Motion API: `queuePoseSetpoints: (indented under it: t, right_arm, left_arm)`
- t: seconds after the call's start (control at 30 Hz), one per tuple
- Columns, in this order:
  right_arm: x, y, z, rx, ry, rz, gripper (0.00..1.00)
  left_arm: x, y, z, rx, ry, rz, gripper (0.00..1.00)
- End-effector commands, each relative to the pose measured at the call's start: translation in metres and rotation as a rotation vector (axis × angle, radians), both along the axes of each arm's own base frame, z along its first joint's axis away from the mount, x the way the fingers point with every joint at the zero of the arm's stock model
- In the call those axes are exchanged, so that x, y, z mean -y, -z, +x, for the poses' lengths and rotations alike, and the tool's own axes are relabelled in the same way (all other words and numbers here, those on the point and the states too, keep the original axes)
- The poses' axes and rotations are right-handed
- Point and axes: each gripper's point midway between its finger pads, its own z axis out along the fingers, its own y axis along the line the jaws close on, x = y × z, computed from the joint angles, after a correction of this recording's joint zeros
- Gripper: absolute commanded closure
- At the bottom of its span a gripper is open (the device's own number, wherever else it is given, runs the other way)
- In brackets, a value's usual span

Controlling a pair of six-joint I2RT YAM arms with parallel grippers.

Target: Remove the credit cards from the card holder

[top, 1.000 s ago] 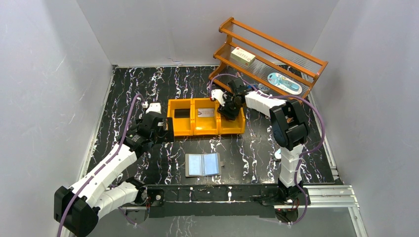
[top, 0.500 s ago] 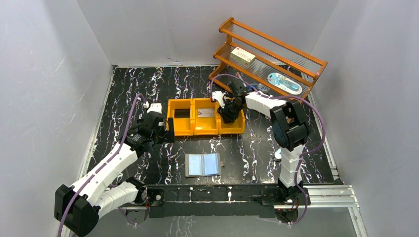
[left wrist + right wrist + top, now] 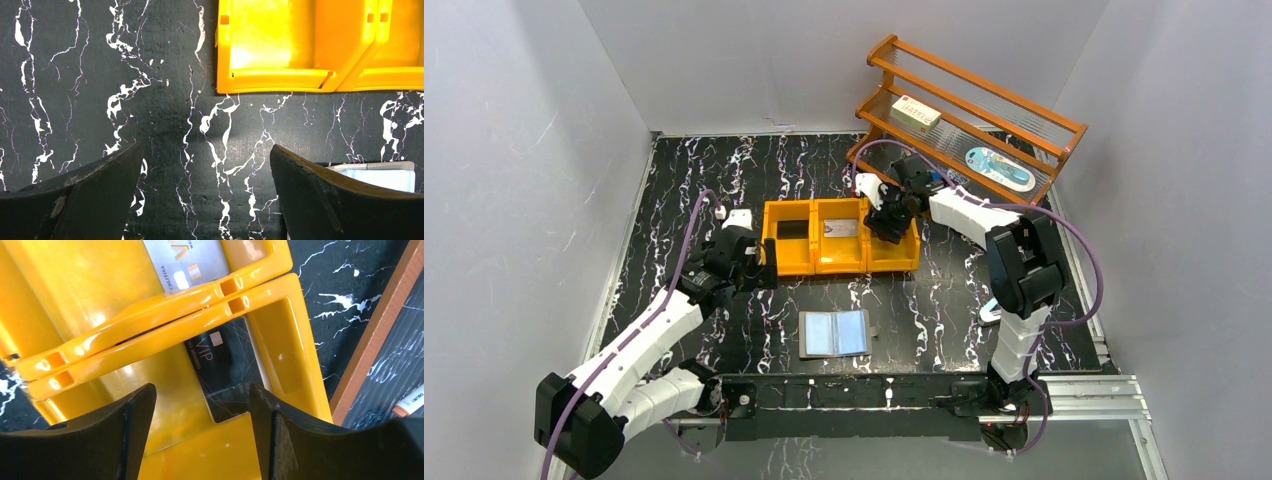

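The bin (image 3: 839,262), holding credit cards (image 3: 227,375), sits behind the card holder (image 3: 834,333).

Credit cards (image 3: 840,228): three. Card holder (image 3: 834,333): one. Orange bin (image 3: 841,263): one, three compartments. Wooden rack (image 3: 984,86): one. Cream box (image 3: 918,113): one.

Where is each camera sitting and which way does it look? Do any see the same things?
Top external: above and behind the arms, facing down on the table; both arms, left gripper and right gripper show.
Left wrist: on the left arm, facing down at table and orange bin; its open fingers show.
Right wrist: on the right arm, facing down into the bin at a black card; its open fingers show.
Shared: all three see the bin; top and left wrist see the card holder.
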Motion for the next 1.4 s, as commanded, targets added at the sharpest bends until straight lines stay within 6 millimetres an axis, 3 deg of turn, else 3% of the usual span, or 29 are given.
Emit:
queuePoseSetpoints:
  t: [0.0,0.1,0.3,0.5,0.73,0.93,1.17,1.37]
  right_arm:
    - [0.001,0.009,0.015,0.024,-0.021,-0.055,0.22]
    - [0.001,0.025,0.016,0.007,-0.04,-0.081,0.07]
    - [0.008,0.05,0.022,0.009,-0.024,-0.127,0.02]
    - [0.008,0.074,-0.003,-0.13,-0.018,-0.114,0.02]
    - [0.008,0.094,-0.042,-0.359,0.087,-0.07,0.12]
    - [0.018,0.106,-0.056,-0.452,0.194,-0.115,0.2]
    - [0.02,0.108,-0.073,-0.514,0.327,-0.14,0.32]
    - [0.009,0.104,-0.09,-0.532,0.335,-0.142,0.38]
  left_arm:
    - [-0.001,-0.004,0.001,0.009,0.001,-0.002,0.02]
    - [-0.001,-0.004,0.001,0.007,0.001,-0.001,0.02]
    - [0.001,-0.003,0.001,0.0,0.007,-0.001,0.02]
    - [0.001,-0.003,0.001,0.002,0.005,-0.001,0.02]
    - [0.001,-0.002,0.001,-0.003,0.009,-0.001,0.02]
    - [0.001,-0.003,0.001,-0.002,0.011,-0.002,0.02]
    - [0.001,-0.002,0.001,-0.004,0.011,-0.002,0.01]
    - [0.002,-0.002,0.001,-0.007,0.013,-0.003,0.02]
